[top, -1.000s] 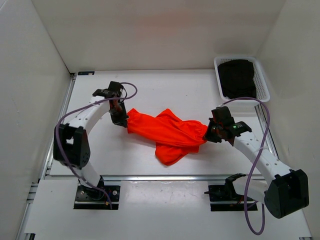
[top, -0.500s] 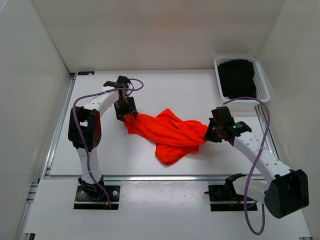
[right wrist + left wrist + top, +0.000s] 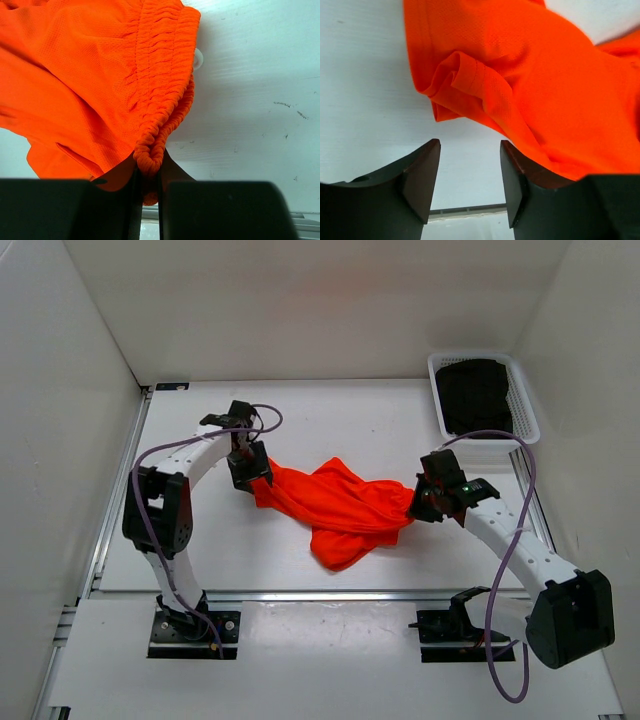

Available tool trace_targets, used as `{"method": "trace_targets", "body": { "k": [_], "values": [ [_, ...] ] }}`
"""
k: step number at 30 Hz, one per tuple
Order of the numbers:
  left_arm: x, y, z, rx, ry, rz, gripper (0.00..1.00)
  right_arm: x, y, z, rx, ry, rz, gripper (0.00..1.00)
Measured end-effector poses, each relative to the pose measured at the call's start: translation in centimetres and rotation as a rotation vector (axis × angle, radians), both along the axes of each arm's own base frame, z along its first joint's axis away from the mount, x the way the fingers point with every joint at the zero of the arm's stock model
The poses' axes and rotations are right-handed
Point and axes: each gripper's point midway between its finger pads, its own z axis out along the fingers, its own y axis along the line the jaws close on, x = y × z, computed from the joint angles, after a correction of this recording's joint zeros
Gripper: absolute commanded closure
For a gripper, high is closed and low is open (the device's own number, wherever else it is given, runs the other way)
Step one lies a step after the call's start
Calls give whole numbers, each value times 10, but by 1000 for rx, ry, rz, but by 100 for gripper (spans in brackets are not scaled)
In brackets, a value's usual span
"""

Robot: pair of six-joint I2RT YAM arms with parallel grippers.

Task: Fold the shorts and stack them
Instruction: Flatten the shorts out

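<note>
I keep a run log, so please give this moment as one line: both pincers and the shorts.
shorts: crumpled on table, unfolded | left pincer: open, empty, beside a hem | right pincer: shut on waistband

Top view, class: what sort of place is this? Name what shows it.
Likely a lab robot cell: white walls enclose the table; left arm and right arm are bolted at its edge.

The shorts (image 3: 545, 90) are matt, fine-mesh cloth.
</note>
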Motion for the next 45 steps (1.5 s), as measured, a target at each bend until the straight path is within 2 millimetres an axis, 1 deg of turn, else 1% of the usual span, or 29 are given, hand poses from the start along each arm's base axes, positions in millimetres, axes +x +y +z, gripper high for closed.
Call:
{"method": "trace_targets", "body": {
  "k": [2, 4, 6, 7, 9, 10, 11, 13, 15, 18, 21, 22, 24, 26, 29, 31, 33, 37, 39, 41, 43, 45],
  "values": [
    [-4, -5, -15, -10, 42, -5, 34, 1, 0, 1, -3, -6, 2, 100],
    [-4, -9, -24, -15, 61, -11, 34, 1, -1, 1, -6, -7, 2, 100],
    [-3, -14, -31, -19, 70, -19, 37, 1, -1, 1, -7, -7, 2, 100],
    [-2, -16, -34, -19, 76, -22, 42, 1, -1, 1, -8, -7, 2, 100],
    [2, -19, -39, -18, 82, -22, 49, 2, -2, 1, -11, -7, 0, 100],
    [5, -22, -43, -17, 85, -22, 55, 2, -2, 1, -13, -7, -1, 100],
    [6, -24, -46, -17, 88, -23, 66, 2, -3, 1, -15, -7, -2, 100],
    [9, -26, -52, -14, 95, -24, 80, 2, -4, 0, -21, -7, -5, 100],
    [10, -28, -56, -8, 102, -25, 90, 1, -5, 0, -25, -6, -7, 100],
    [10, -28, -58, 1, 105, -22, 90, 0, -6, -1, -33, -2, -10, 100],
    [10, -28, -56, 2, 99, -21, 90, -1, -8, -2, -42, 4, -13, 100],
    [10, -28, -54, 4, 94, -21, 90, -1, -9, -2, -47, 4, -14, 100],
    [11, -26, -42, 9, 70, -19, 90, -2, -11, 0, -58, 7, -16, 100],
    [12, -21, -21, 4, 24, -15, 90, 0, -12, 6, -69, 1, -11, 100],
    [13, -10, 32, -24, -90, 6, 90, 7, -12, 26, -76, -36, 0, 100],
    [17, 1, 73, -47, -183, 30, 90, 14, -10, 43, -73, -71, 10, 100],
    [23, 11, 117, -72, -286, 55, 90, 22, -8, 66, -68, -118, 23, 100],
    [25, 32, 198, -114, -470, 101, 90, 36, 0, 125, -36, -238, 73, 100],
    [19, 39, 232, -136, -545, 112, 90, 38, 6, 154, -17, -294, 114, 100],
    [10, 45, 267, -157, -635, 120, 90, 35, 12, 180, -4, -347, 160, 100],
    [-8, 50, 302, -181, -729, 123, 90, 27, 16, 205, 11, -390, 208, 100],
    [-32, 58, 336, -197, -831, 132, 90, 14, 17, 231, 34, -438, 251, 100]
  ]
}}
